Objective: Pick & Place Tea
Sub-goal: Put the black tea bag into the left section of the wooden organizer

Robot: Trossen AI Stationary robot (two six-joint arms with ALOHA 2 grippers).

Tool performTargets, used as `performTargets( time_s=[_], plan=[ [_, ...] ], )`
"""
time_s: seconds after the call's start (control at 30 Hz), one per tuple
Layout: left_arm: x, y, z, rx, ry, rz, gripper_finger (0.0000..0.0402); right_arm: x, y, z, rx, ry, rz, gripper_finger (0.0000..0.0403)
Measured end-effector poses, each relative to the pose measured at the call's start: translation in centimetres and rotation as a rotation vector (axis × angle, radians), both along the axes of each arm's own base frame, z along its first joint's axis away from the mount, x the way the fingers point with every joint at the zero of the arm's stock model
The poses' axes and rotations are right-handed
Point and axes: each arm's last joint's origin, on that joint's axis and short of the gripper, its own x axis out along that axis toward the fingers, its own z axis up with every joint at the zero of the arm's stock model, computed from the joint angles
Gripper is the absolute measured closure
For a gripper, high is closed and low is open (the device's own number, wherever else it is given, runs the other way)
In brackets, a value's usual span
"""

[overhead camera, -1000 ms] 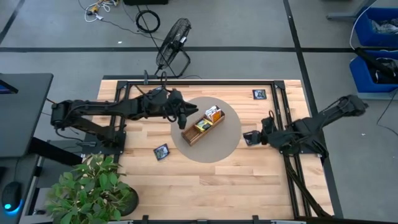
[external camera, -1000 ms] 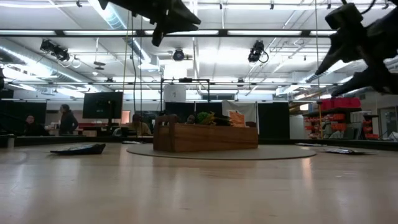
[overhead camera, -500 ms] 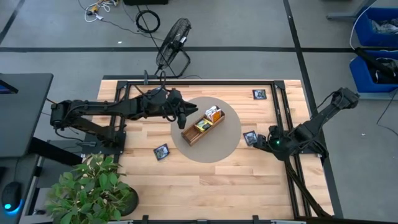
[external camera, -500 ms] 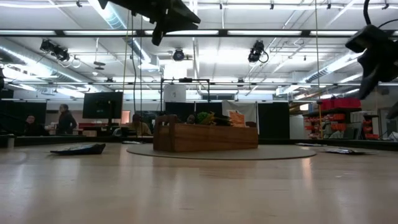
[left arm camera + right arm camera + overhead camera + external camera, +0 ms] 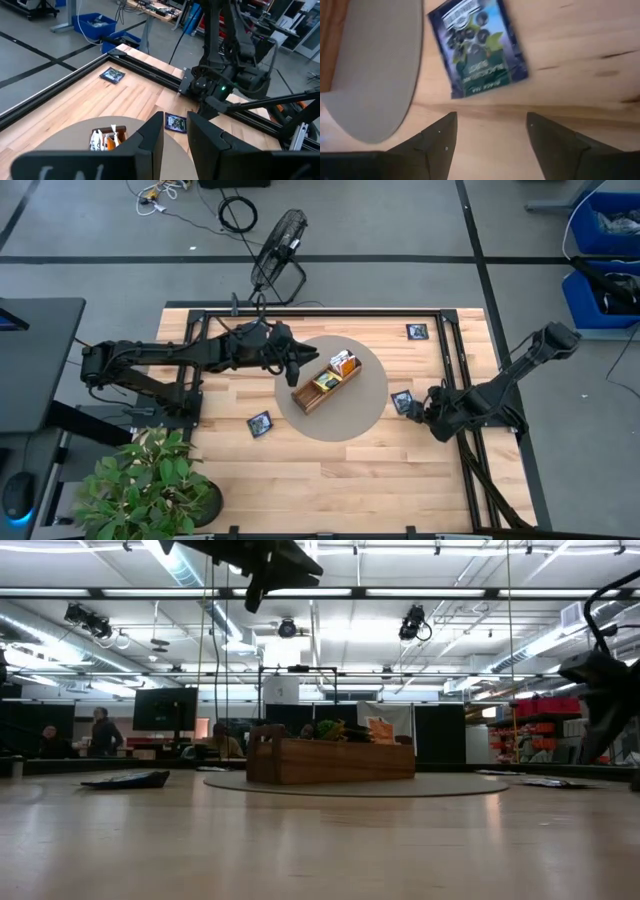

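Observation:
A brown wooden tray [image 5: 327, 380] stands on a round grey mat [image 5: 350, 415] and holds orange-and-white and yellow tea packets [image 5: 343, 363]. Three navy tea packets lie flat on the table: one by the mat's right rim [image 5: 403, 401], one at the far right [image 5: 417, 331], one near left [image 5: 260, 424]. My right gripper [image 5: 424, 409] is low beside the first packet [image 5: 479, 47], open [image 5: 490, 135], the packet lying just beyond its fingertips. My left gripper [image 5: 296, 370] hangs high over the tray's left end, open with nothing between its fingers [image 5: 174, 142].
Black frame rails [image 5: 447, 340] run along the table's far and right sides, close to my right arm. A potted plant [image 5: 150, 480] stands at the near left corner. A fan [image 5: 278, 245] and blue bins [image 5: 605, 250] stand off the table.
My right gripper has sunk toward the table beside the navy packet at the mat's right rim, tipping more steeply down and rolling at the wrist. It has stayed open, and the packet has not moved.

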Motion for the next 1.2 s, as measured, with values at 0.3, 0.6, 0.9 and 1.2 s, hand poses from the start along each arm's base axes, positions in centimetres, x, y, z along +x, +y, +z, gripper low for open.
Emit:
performTargets(
  time_s=[0.3, 0.6, 0.9, 1.2],
  plan=[
    [0.0, 0.2, 0.1, -0.028, -0.018, 0.014, 0.0312, 0.1, -1.2, -0.5, -0.047, 0.015, -0.099, 0.0154],
    [-0.1, 1.0, 0.1, -0.043, -0.022, 0.042, 0.0312, 0.5, -2.1, -0.5, 0.026, 0.05, -0.189, 0.0168],
    [-0.1, 1.0, 0.1, -0.041, -0.02, 0.039, 0.0312, 0.8, -2.6, -0.6, 0.021, 0.038, -0.217, 0.0239],
    [-0.1, 1.0, 0.1, -0.039, -0.017, 0.039, 0.0312, 0.9, -3.3, -0.6, -0.077, 0.01, -0.265, 0.0319]
  ],
)
